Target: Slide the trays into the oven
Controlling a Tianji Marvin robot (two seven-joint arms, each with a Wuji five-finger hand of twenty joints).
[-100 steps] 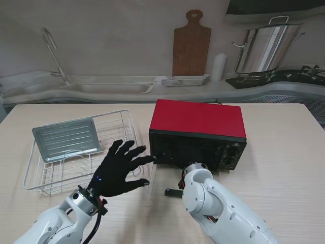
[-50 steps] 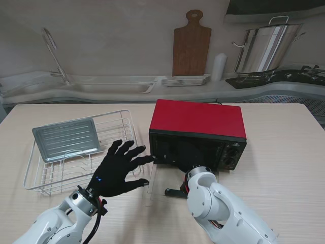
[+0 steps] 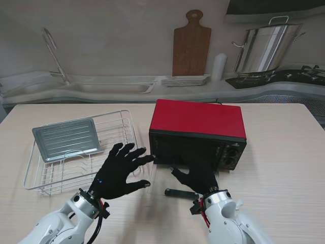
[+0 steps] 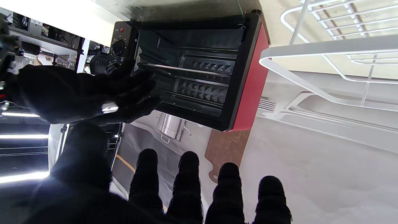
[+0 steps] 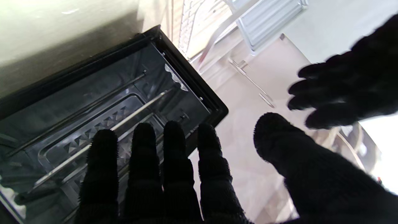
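Observation:
The red oven [image 3: 198, 119] stands mid-table with its glass door folded down flat; the door's black handle [image 3: 179, 192] lies nearest to me. Its dark cavity [image 4: 199, 71] with wire shelf rails shows in both wrist views [image 5: 93, 124]. A silver ribbed tray [image 3: 66, 138] rests in the white wire dish rack [image 3: 38, 178] on the left. My left hand [image 3: 122, 170] is open, fingers spread, by the oven's front left corner, holding nothing. My right hand [image 3: 195, 175] is open over the lowered door, fingers pointing at the cavity. The left wrist view shows the right hand [image 4: 84, 93] too.
A counter behind the table carries a sink with a faucet [image 3: 53, 56], a wooden cutting board [image 3: 191, 43], stacked plates [image 3: 185, 80] and a steel pot [image 3: 264, 48]. The rack's wire rim [image 4: 326, 51] runs close to my left hand.
My right arm has pulled back toward me, so the black hand now shows in front of the oven opening. The left hand has barely shifted. The tray has stayed in the rack.

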